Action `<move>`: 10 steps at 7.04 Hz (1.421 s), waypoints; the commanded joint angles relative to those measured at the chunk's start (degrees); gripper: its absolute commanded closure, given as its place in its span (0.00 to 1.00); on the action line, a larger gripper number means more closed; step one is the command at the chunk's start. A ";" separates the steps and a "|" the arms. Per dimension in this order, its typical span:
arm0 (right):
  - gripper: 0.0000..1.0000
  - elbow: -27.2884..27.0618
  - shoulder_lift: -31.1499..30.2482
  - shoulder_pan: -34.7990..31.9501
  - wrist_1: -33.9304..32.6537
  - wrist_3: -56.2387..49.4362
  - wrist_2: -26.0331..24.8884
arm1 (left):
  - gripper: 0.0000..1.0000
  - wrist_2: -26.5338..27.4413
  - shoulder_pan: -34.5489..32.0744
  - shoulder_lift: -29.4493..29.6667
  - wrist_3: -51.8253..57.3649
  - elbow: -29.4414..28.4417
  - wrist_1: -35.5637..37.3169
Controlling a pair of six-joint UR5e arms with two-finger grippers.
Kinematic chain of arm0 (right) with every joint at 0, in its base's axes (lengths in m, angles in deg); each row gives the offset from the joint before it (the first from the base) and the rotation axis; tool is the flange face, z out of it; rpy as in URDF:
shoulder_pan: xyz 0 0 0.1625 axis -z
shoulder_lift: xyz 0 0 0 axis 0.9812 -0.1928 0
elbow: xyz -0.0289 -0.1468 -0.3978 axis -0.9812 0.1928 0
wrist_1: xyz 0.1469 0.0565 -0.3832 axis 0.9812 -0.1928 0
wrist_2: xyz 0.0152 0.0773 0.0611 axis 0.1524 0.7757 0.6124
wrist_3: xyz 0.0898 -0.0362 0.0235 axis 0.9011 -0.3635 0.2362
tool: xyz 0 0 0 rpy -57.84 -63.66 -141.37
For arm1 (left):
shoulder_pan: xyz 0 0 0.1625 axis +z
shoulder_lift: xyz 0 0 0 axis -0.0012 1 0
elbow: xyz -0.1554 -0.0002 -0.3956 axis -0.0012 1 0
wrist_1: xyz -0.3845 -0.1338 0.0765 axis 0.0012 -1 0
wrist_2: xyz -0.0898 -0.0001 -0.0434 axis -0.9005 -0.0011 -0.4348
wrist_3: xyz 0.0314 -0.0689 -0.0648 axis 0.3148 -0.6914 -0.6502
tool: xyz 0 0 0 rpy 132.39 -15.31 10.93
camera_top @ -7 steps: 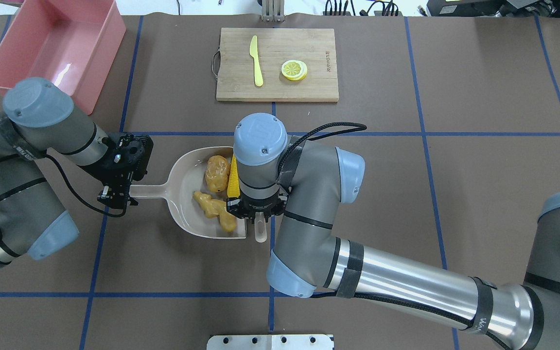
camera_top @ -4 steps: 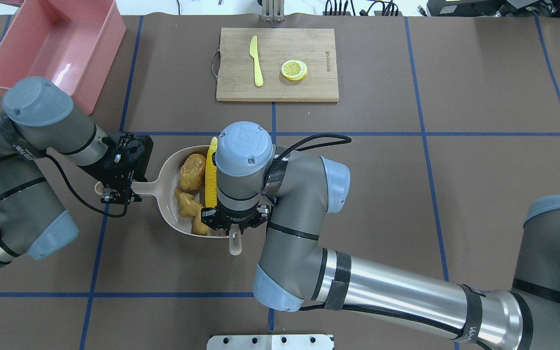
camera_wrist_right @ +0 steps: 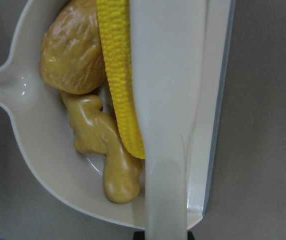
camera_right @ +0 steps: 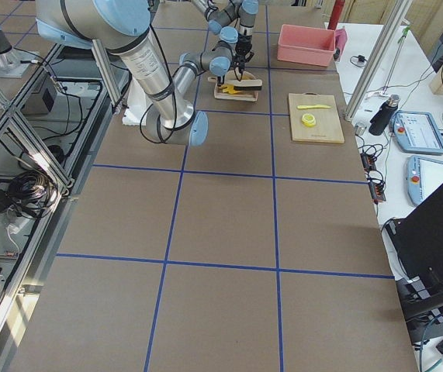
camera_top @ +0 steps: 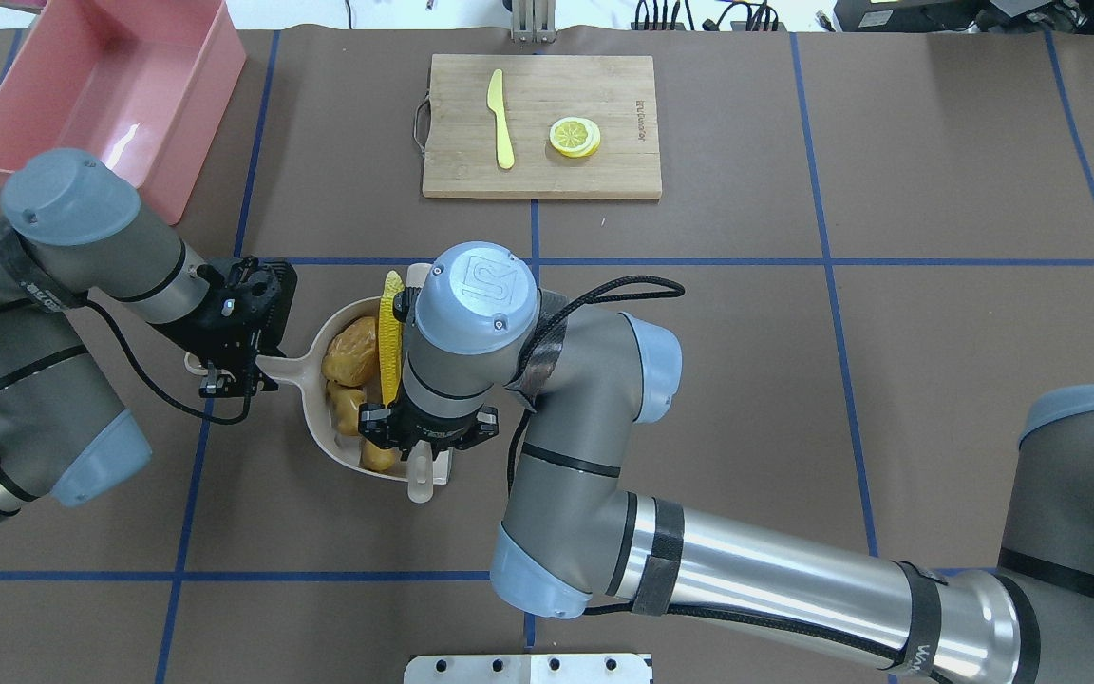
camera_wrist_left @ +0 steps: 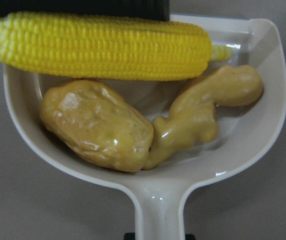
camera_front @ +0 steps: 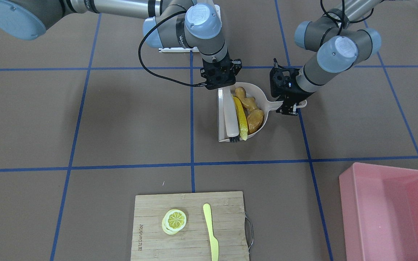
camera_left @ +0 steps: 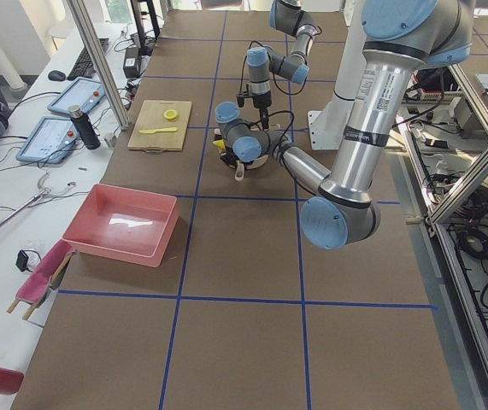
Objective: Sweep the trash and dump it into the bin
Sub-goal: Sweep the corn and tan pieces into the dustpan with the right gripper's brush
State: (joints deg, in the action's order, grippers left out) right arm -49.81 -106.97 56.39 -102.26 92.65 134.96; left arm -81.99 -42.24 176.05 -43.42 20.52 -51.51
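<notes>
1. the left tool (camera_top: pixel 235 378) is clenched on the handle of a beige plastic dustpan (camera_wrist_left: pixel 270 125), which rests on the brown surface (camera_top: pixel 936 380) marked with blue tape lines.
2. the right tool (camera_top: pixel 425 446) grips the handle of a cream hand brush (camera_front: pixel 229 112) with black bristles; the brush lies along the dustpan's straight open mouth (its handle tip pokes out past the tool in the overhead view).
3. all three pieces of trash sit inside the dustpan.
4. the long yellow toy corn cob (camera_top: pixel 389 332) lies pressed against the brush, lengthwise along it, and one end overhangs the pan's rim.
5. the rounded brownish-orange toy potato (camera_top: pixel 349 350) sits on the handle side of the corn, touching it.
6. the knobbly tan toy ginger root (camera_wrist_right: pixel 105 145) lies beside the potato, also against the corn.
7. the large rectangular pink plastic bin (camera_top: pixel 205 119) stands at the far left corner of the surface, well apart from the dustpan, beyond the left arm.
8. a wooden cutting board (camera_top: pixel 604 171) at the far edge carries a pale yellow knife (camera_top: pixel 501 119) and a yellow lemon slice (camera_top: pixel 575 136), lying apart from each other.
</notes>
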 commanded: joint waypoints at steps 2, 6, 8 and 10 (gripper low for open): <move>1.00 -1.78 -1.17 -1.59 -0.86 0.22 4.14 | 1.00 -0.02 -0.02 -0.01 0.00 0.05 -0.10; 1.00 -3.46 -4.68 -1.59 -2.89 -0.31 3.71 | 1.00 -1.24 -0.81 -0.27 0.00 0.14 -1.07; 1.00 -3.90 -5.30 -1.42 -4.63 -1.26 3.62 | 1.00 -2.38 -1.25 -0.44 -0.09 0.14 -2.90; 1.00 -8.80 -7.23 -1.42 -11.21 -4.25 3.53 | 1.00 -2.91 -1.60 -0.80 -1.74 -0.03 -5.54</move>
State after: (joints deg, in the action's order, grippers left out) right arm -55.91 -112.99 54.95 -109.98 90.02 138.54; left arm -84.54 -43.66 175.45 -43.91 20.62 -55.35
